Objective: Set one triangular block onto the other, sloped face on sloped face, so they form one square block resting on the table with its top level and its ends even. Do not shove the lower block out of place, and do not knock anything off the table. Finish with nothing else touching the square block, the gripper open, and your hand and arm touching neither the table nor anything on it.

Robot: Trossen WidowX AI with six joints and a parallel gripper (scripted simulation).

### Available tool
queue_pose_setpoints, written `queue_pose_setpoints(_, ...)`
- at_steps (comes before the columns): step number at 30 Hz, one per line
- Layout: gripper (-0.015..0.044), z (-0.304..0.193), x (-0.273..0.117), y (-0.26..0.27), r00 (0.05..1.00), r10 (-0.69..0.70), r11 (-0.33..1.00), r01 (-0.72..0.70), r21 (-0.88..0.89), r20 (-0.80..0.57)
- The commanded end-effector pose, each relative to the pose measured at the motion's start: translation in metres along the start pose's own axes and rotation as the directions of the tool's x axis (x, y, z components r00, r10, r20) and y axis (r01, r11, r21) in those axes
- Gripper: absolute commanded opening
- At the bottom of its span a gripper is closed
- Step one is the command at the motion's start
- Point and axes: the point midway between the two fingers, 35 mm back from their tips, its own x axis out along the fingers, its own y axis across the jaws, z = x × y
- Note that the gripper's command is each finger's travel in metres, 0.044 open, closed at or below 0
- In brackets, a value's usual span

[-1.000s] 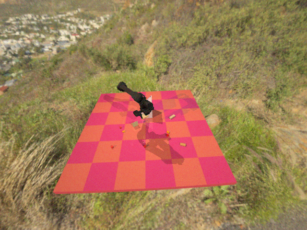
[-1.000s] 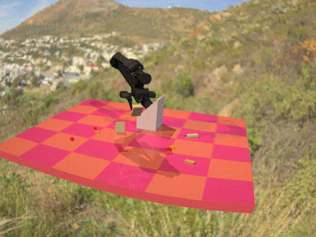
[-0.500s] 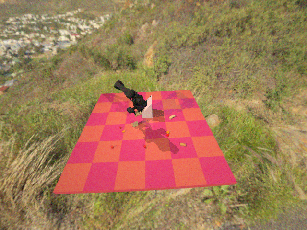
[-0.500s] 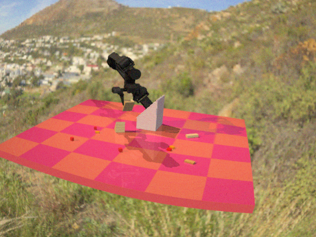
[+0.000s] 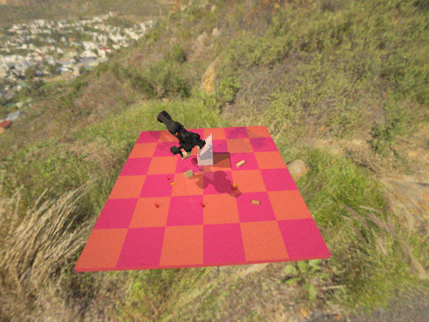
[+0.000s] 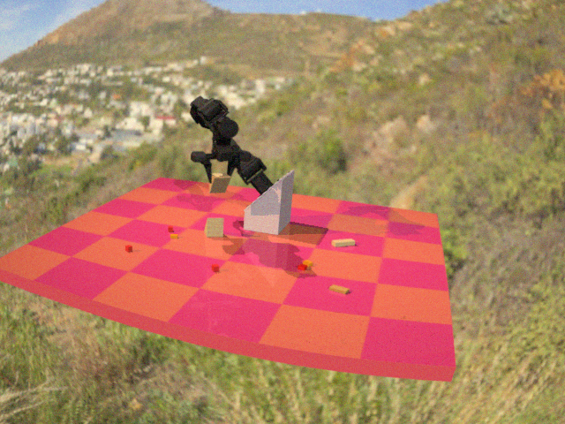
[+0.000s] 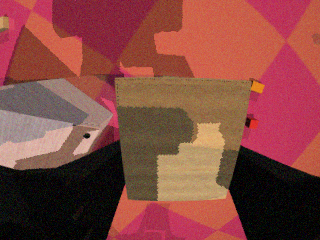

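My gripper is shut on a wooden triangular block, which hangs in the air above the table. In the wrist view the block fills the space between the black fingers. In the top view the arm partly hides it. The other triangular block rests on the table, nearer the cameras and lower than the held one, and apart from it. It cannot be made out in the wrist view. Which way the sloped faces point is hard to tell.
A tall pale sloped obstacle stands right of both blocks, close beside the arm. Two small planks lie farther right. Several small red and orange cubes are scattered on the table.
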Motion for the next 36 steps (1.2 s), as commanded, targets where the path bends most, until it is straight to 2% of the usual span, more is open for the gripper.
queue_pose_setpoints(1,0.0000,-0.014,0.001,-0.003,1.000,-0.006,1.000,0.006,-0.010,0.000)
queue_pose_setpoints(13,0.0000,-0.056,0.005,-0.008,1.000,-0.009,1.000,0.008,-0.026,-0.005)
queue_pose_setpoints(31,0.0000,-0.028,0.077,-0.011,0.999,-0.018,0.997,0.021,0.081,-0.029)
queue_pose_setpoints(36,0.0000,-0.025,0.084,-0.011,0.999,-0.019,0.996,0.022,0.085,-0.030)
